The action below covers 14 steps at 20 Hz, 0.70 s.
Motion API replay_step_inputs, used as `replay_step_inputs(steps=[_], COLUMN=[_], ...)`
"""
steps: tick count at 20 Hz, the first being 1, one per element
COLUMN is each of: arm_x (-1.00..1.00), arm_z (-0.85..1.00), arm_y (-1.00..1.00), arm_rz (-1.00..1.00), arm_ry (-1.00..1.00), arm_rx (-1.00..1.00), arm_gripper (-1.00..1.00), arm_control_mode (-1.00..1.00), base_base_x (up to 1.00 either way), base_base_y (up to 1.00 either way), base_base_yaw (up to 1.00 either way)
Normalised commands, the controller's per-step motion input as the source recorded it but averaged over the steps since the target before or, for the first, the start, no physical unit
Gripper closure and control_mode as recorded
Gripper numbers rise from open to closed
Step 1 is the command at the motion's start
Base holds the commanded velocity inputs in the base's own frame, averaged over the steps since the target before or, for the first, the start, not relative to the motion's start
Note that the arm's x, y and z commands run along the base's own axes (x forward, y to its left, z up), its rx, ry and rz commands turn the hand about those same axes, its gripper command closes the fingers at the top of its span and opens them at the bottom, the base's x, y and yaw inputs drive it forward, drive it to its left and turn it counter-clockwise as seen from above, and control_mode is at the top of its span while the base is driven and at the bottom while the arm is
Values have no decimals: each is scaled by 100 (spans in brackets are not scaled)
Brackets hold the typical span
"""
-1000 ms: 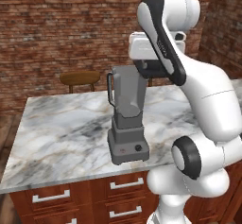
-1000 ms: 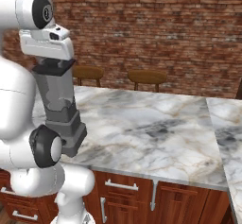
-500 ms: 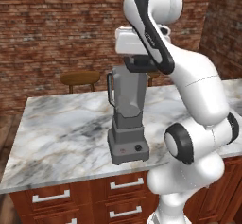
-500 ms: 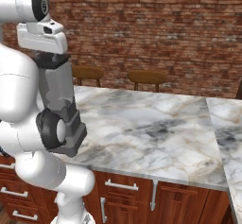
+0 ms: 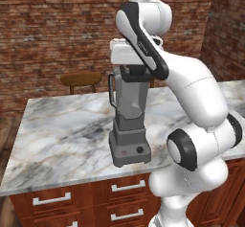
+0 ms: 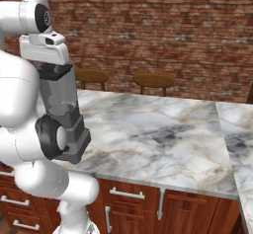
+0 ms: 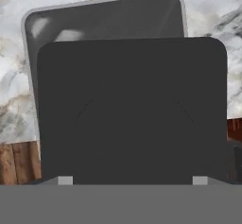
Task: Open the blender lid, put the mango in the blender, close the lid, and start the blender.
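gripper (image 5: 132, 73) grips the blender lid (image 7: 132, 109) above blender (image 5: 128, 125); marble counter (image 6: 163, 134), brick wall (image 6: 163, 25).

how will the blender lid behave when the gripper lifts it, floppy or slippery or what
The blender lid looks like a flat, rigid black cap, so it should probably stay stiff. Its smooth surface may be slippery. Thin and no wider than the blender jar's rim, it is likely light.
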Motion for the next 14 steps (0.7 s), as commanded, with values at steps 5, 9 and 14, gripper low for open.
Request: replay_step_inputs(steps=[5,9,14], arm_x=[24,37,41], arm_z=[-18,0,0], arm_y=[0,9,14], arm_rz=[6,6,8], arm_ry=[-10,-5,-1], arm_rx=[3,1,0], arm_gripper=[100,100,100], arm_control_mode=[-100,-100,-100], base_base_x=[0,0,0], base_base_y=[0,0,0], base_base_yaw=[0,0,0])
